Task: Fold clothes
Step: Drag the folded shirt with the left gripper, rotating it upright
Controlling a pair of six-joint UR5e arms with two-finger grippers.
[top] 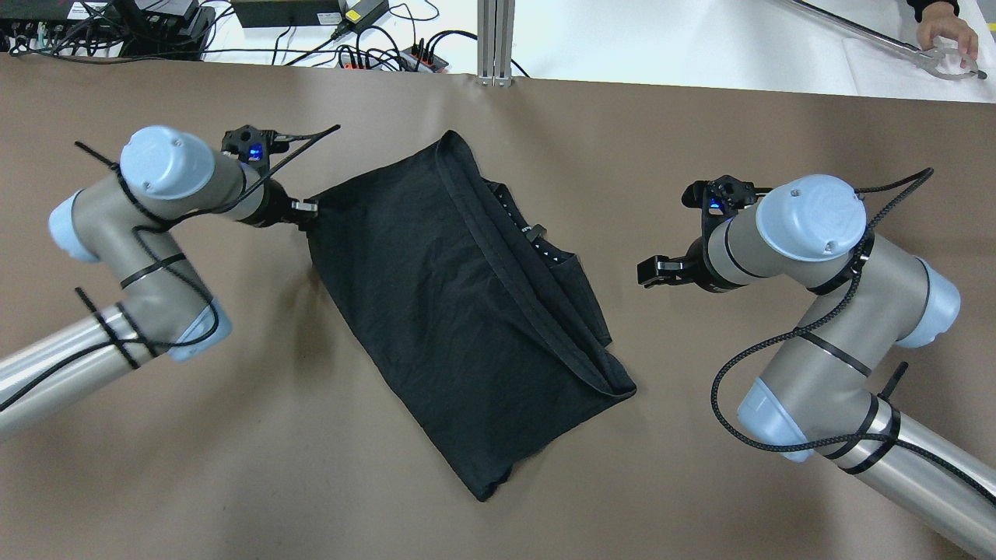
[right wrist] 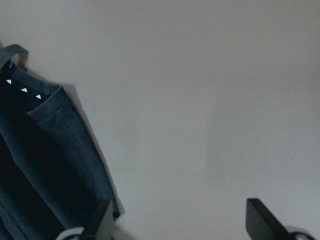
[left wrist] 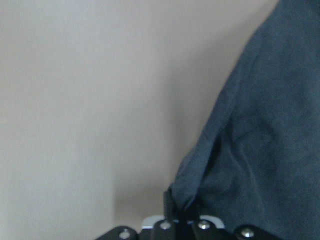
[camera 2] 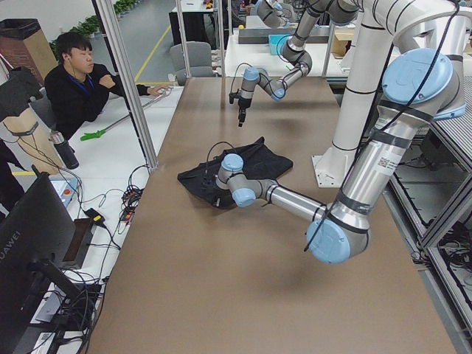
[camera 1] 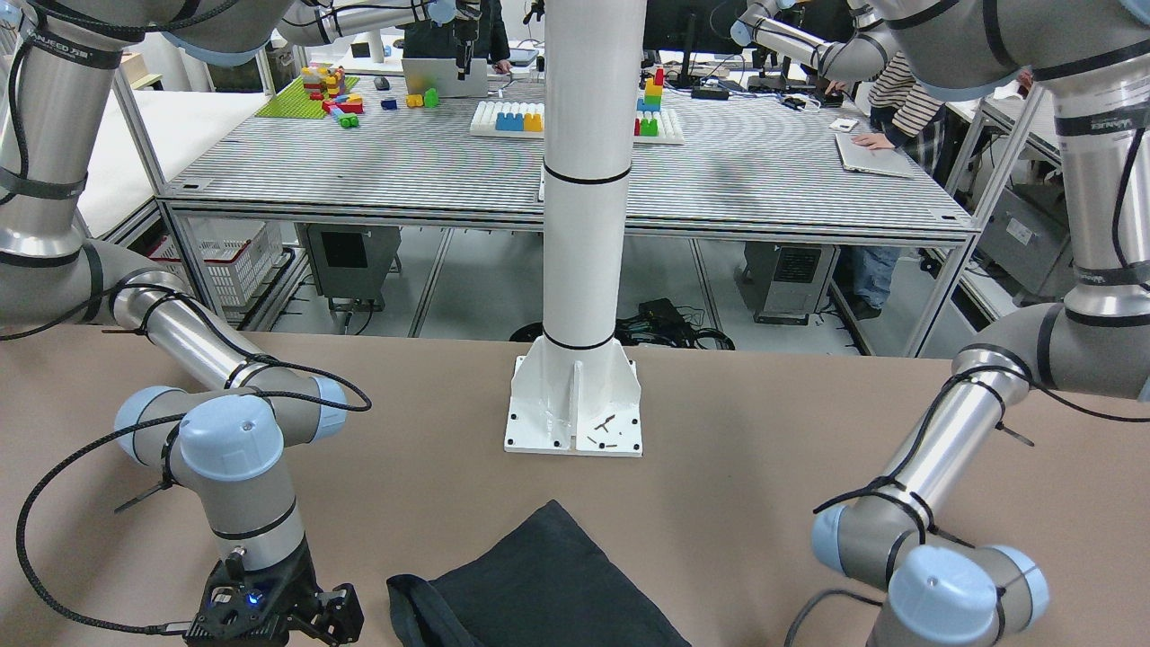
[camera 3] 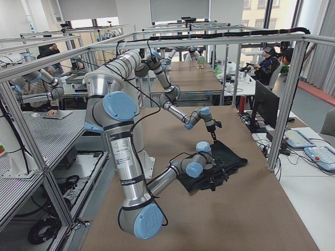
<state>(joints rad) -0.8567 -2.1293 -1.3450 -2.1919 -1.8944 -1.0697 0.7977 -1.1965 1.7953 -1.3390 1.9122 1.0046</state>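
The back of the dark monitor (camera 2: 29, 243), in the lower left of the left side view, says "HUAWEI" in pale letters that run up its edge. A black band (camera 1: 76, 49) on the robot arm in the upper left of the front view has white letters, too blurry to read. White stickers (camera 2: 385, 161) on the big arms have print too small to read.
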